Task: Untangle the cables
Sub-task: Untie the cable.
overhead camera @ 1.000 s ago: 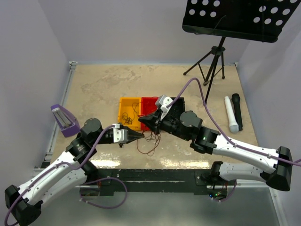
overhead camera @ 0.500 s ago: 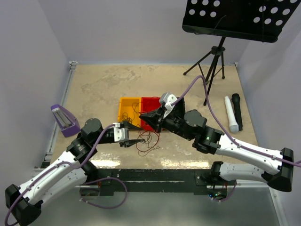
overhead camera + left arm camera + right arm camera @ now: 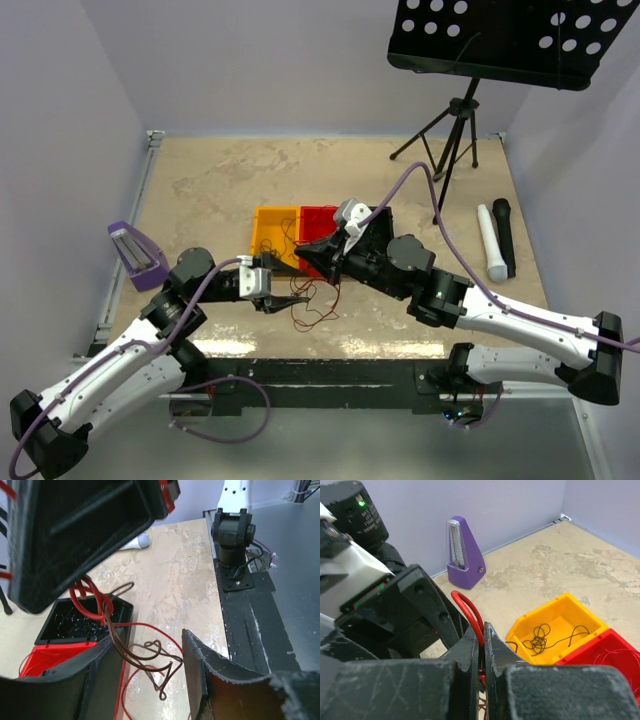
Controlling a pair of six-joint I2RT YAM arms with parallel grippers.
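Note:
The cables (image 3: 316, 304) are a small snarl of thin red and dark brown wires hanging from my right gripper (image 3: 312, 252) down to the table. In the right wrist view my right gripper (image 3: 483, 634) is shut on a red wire loop (image 3: 468, 606). In the left wrist view the red strands (image 3: 86, 598) bunch under the right gripper's black body (image 3: 75, 530), and a brown curl (image 3: 150, 655) dangles between the fingers of my left gripper (image 3: 145, 680). The left gripper (image 3: 295, 291) stands open, and its fingers (image 3: 200, 670) do not press the wire.
Yellow bin (image 3: 274, 240) holds a black wire (image 3: 538, 638); a red bin (image 3: 318, 222) and a black bin (image 3: 85, 622) sit beside it. A purple metronome (image 3: 138, 256) stands at left. White and black microphones (image 3: 490, 243) lie at right, near the music stand (image 3: 455, 120).
My left gripper has opened and let go of the wires, rising slightly. The right gripper stays shut on the red loop and has shifted only a little.

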